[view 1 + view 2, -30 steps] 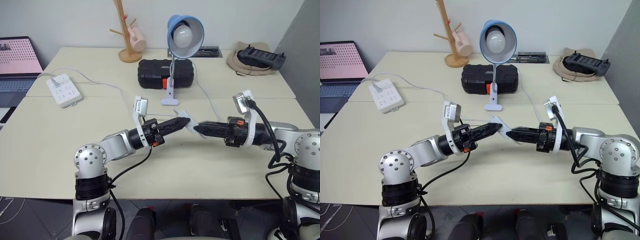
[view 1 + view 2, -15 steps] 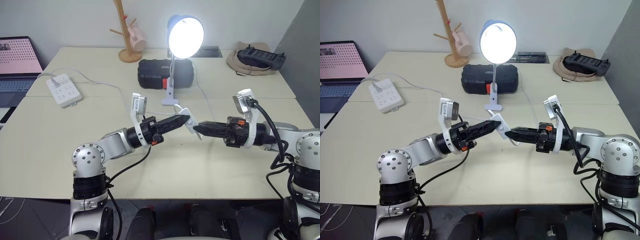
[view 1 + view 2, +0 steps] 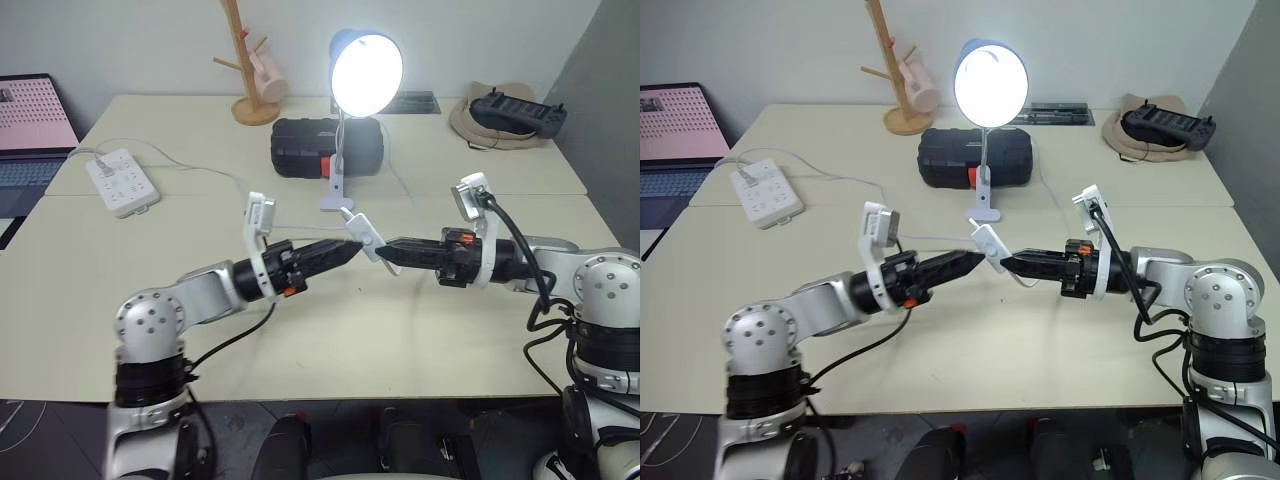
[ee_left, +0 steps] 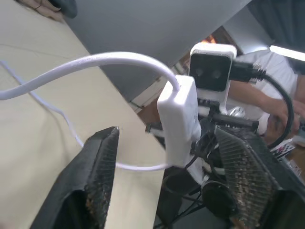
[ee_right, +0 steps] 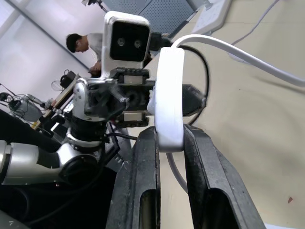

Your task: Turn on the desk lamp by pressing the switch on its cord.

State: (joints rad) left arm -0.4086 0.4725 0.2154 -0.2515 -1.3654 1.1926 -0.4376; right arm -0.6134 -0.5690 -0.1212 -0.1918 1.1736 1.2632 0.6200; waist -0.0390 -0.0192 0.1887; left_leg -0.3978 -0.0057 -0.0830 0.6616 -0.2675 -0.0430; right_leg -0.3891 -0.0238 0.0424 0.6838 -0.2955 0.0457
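Now desk lamp (image 3: 366, 72) glowing (blue shade), right pincer (image 3: 386, 254) clamping white switch (image 3: 360, 233), left pincer (image 3: 345, 249) parted.

No legible text, label, brand, number or sign on anything in view.

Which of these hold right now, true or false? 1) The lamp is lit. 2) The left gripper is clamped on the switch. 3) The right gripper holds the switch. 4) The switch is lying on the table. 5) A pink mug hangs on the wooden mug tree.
1) True: the desk lamp glows.
2) False: the left gripper is open, its fingers apart on either side of the switch.
3) True: the right gripper is shut on it.
4) False: it is held up above the table.
5) True: the pink mug hangs on the mug tree.
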